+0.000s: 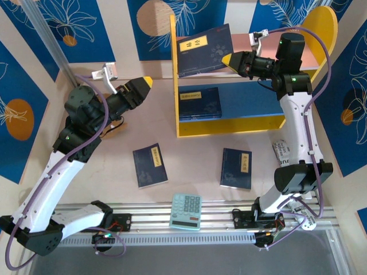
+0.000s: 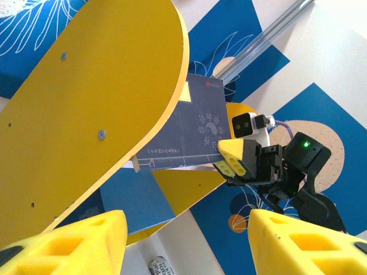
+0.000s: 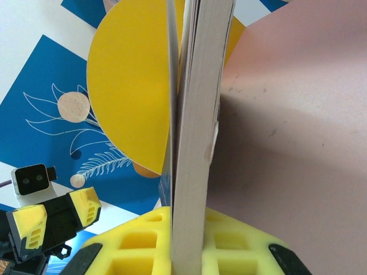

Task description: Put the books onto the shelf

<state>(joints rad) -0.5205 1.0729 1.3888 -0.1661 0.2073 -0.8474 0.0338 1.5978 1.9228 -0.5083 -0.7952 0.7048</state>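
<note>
Right gripper (image 1: 229, 60) grips a navy book (image 1: 203, 50), tilted above the pink top board (image 1: 318, 57). Left gripper (image 1: 146, 83) gapes empty beside the shelf (image 1: 174, 103).

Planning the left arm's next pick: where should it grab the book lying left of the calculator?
Probably its left long edge, coming in low from the left: the book lies flat and thin, so jaws must pinch its thickness, and that edge faces the left arm.

I read four navy, yellow-labelled books. The first book (image 1: 203, 50) is tilted over the pink top board of the shelf (image 1: 174, 86). The second book (image 1: 199, 103) lies flat on its blue board. The third book (image 1: 150, 165) and fourth book (image 1: 237, 168) lie flat on the desk (image 1: 189, 149), apart.
</note>
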